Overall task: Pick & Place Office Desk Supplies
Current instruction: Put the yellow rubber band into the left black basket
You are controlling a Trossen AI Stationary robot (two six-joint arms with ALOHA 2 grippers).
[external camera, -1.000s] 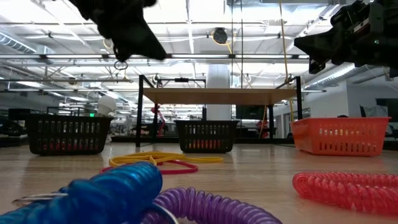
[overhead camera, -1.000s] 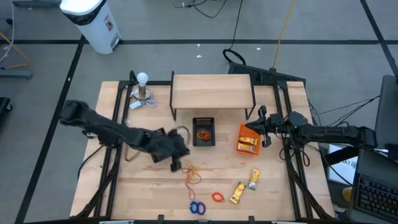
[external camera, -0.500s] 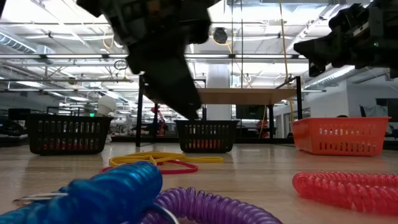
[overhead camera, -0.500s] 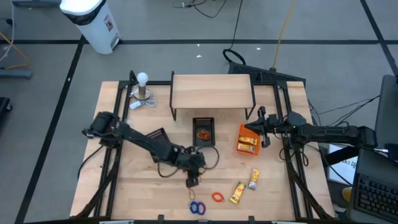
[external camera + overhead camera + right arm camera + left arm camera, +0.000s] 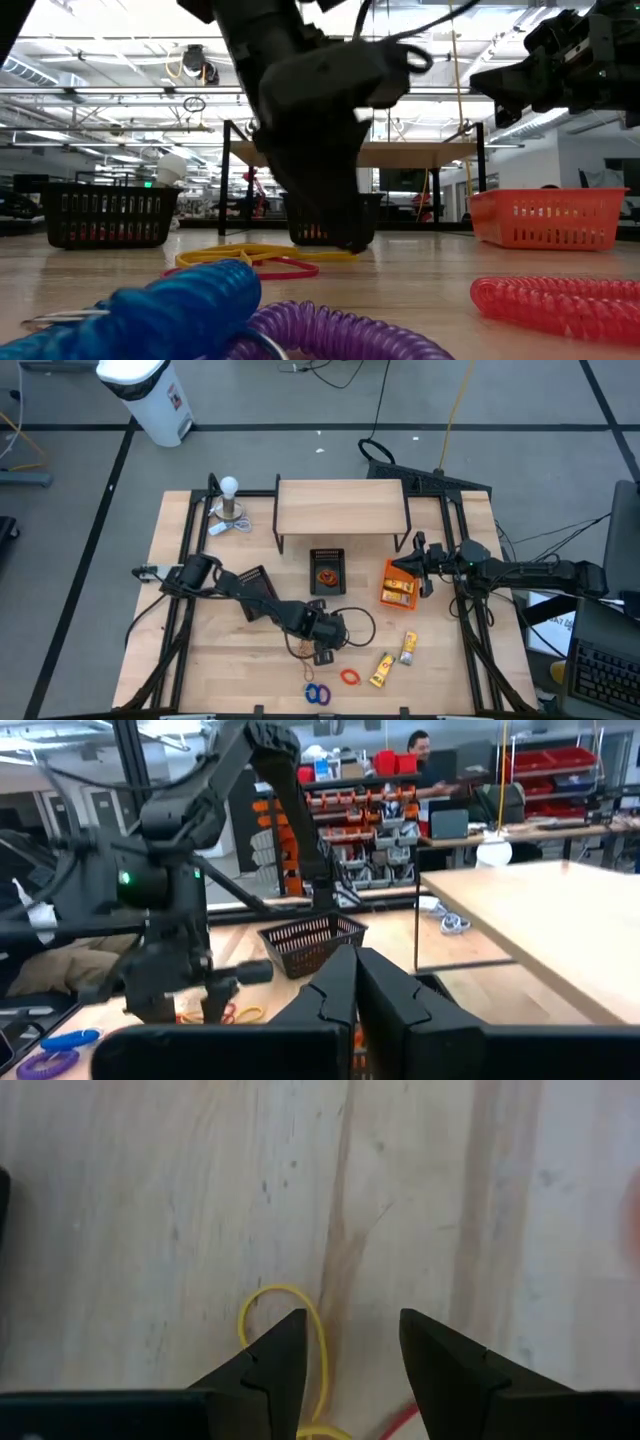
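Note:
A tangle of thin yellow and red rubber bands (image 5: pixel 262 257) lies on the wooden table near its front middle. My left gripper (image 5: pixel 322 656) points steeply down over them, open, its tips low above the wood. In the left wrist view a yellow band loop (image 5: pixel 262 1302) runs beside and under one fingertip (image 5: pixel 283 1352); whether they touch does not show. Blue and purple rings (image 5: pixel 317 693), an orange ring (image 5: pixel 349 677) and two yellow packets (image 5: pixel 381 670) lie near the front edge. My right gripper (image 5: pixel 424 565) waits shut, level, at the table's right.
A black mesh bin (image 5: pixel 327 571) and an orange bin (image 5: pixel 398 584) stand mid-table in front of a wooden riser (image 5: pixel 342 508). A second black bin (image 5: pixel 252 578) lies partly under my left arm. A white bulb on a metal base (image 5: pixel 230 500) stands at the far left.
My left gripper has swung from left of the centre bin toward the table's right and near edge, sinking and tipping to point more steeply down, and now stands low over the rubber bands. The bands, rings and packets lie where they were.

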